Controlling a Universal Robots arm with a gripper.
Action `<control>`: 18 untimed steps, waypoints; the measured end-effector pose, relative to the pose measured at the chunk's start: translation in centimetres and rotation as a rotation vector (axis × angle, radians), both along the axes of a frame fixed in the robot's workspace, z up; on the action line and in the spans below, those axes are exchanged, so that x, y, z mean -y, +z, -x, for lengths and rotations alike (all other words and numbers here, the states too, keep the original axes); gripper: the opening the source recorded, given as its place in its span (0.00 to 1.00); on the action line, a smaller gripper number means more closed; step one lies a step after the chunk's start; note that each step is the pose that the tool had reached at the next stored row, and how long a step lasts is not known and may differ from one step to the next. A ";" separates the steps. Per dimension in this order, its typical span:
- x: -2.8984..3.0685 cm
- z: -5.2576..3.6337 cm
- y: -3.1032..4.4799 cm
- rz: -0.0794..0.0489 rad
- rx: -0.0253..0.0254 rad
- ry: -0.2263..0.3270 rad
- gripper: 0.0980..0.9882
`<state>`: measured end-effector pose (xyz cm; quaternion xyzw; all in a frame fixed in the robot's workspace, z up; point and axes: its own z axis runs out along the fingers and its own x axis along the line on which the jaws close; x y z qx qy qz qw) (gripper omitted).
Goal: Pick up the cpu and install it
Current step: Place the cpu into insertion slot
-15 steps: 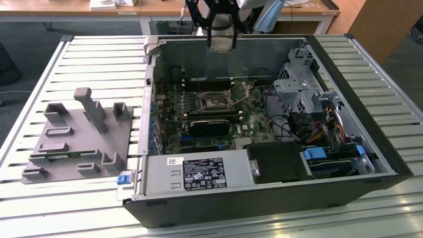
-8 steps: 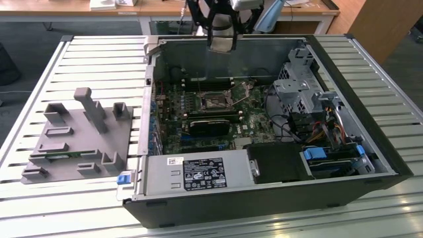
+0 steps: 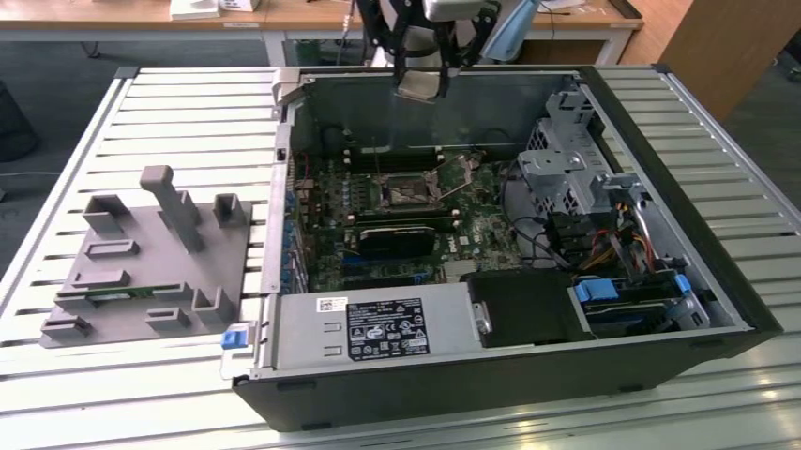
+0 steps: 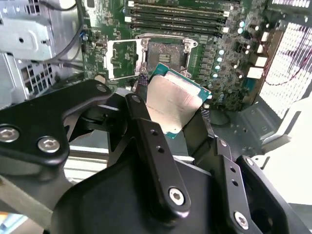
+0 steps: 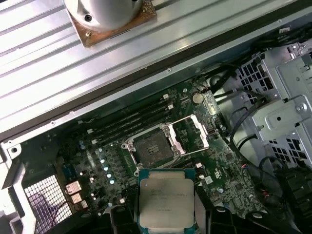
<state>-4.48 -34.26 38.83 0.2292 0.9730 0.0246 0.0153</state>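
Observation:
The cpu (image 4: 176, 103), a flat square chip with a silver top and a green rim, hangs above the open computer case (image 3: 701, 281). My gripper (image 4: 173, 100) is shut on it, one black finger on each of two opposite edges. In the exterior view the gripper (image 3: 419, 86) holds the cpu (image 3: 418, 82) over the case's far wall. Below it on the motherboard, the socket (image 5: 153, 148) lies open with its metal frame flipped back. In the first wrist view the cpu (image 5: 166, 202) sits a short way off the socket.
A grey fixture plate (image 3: 150, 262) with upright posts lies on the slatted table at the exterior view's left. Inside the case are a power supply (image 3: 375, 328), a metal drive cage (image 3: 564, 173), loose cables (image 3: 551, 244) and memory slots (image 4: 178, 12).

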 end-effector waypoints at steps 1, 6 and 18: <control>0.00 0.00 -0.01 0.000 0.0000 -0.017 0.50; 0.00 0.00 -0.05 0.000 -0.0001 -0.101 0.50; 0.00 0.00 -0.17 0.000 0.0000 -0.298 0.50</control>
